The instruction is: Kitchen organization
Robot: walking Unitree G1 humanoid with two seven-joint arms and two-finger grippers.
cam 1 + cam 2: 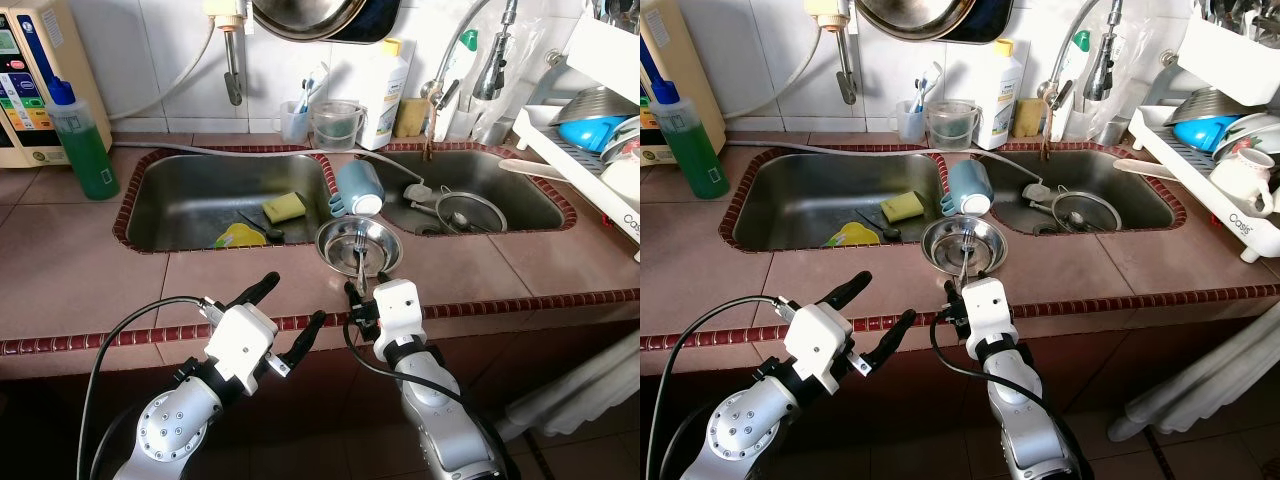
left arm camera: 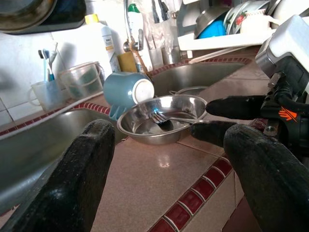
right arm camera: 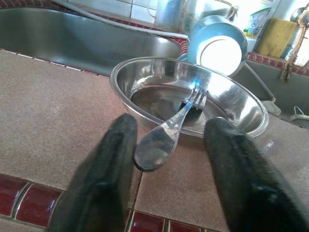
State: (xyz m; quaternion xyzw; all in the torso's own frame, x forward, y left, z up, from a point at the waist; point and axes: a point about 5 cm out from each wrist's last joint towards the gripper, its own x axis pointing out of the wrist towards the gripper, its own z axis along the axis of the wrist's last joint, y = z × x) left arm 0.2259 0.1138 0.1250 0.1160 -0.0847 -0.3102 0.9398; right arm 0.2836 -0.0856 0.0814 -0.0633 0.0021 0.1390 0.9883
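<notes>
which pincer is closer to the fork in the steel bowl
Right. The right pincer sits at the fork with its open fingers on either side of the handle end, which sticks out over the bowl rim. The left pincer is open too, off to the left at the counter edge.

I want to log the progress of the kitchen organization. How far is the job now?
Little looks done: the drying rack already holds dishes. In hand: the right gripper, fingers open, sits around the handle of the fork lying in the steel bowl on the counter; not yet gripped. Left: the blue mug, sponge and strainer at the sinks. The left gripper hovers open.
</notes>
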